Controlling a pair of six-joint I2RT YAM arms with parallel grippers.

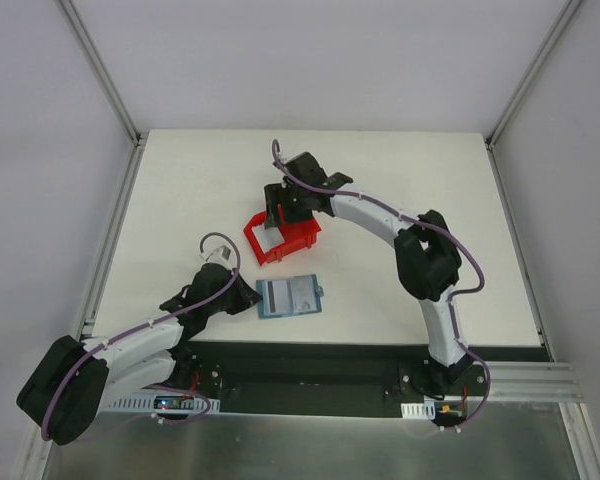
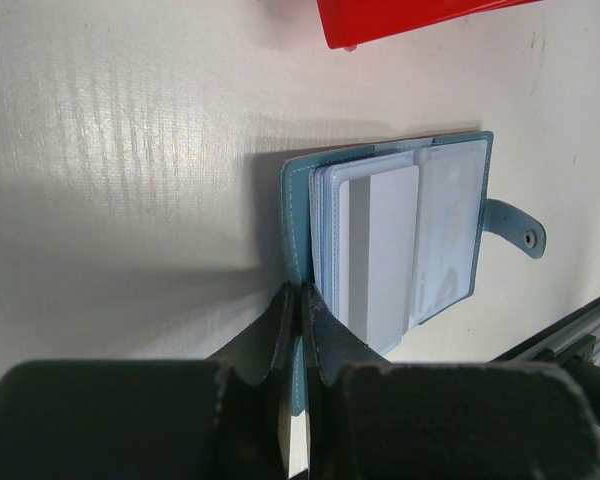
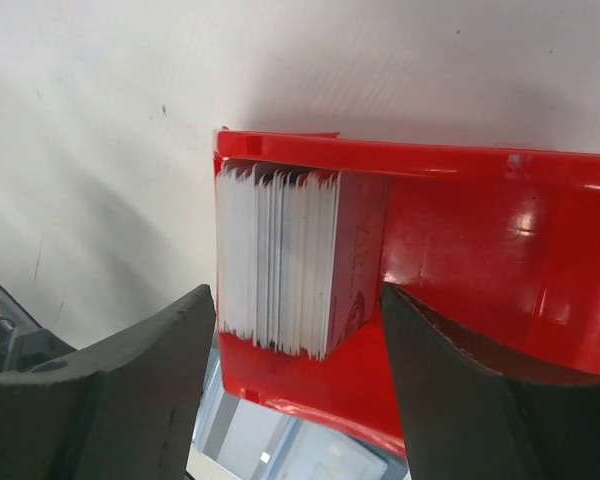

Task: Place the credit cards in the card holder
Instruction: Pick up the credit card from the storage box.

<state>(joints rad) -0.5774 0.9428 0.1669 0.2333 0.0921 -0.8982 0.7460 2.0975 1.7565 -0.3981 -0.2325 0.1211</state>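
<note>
The teal card holder lies open on the table, pale pockets up, with a white card in its left pocket. My left gripper is shut on the card holder's left cover edge. A stack of white credit cards stands on edge in the left end of the red bin. My right gripper is open above the bin, its fingers on either side of the stack, not touching it. In the top view the right gripper hangs over the red bin.
The red bin sits just behind the card holder, its edge showing in the left wrist view. The table's near edge and a black base plate lie close in front of the card holder.
</note>
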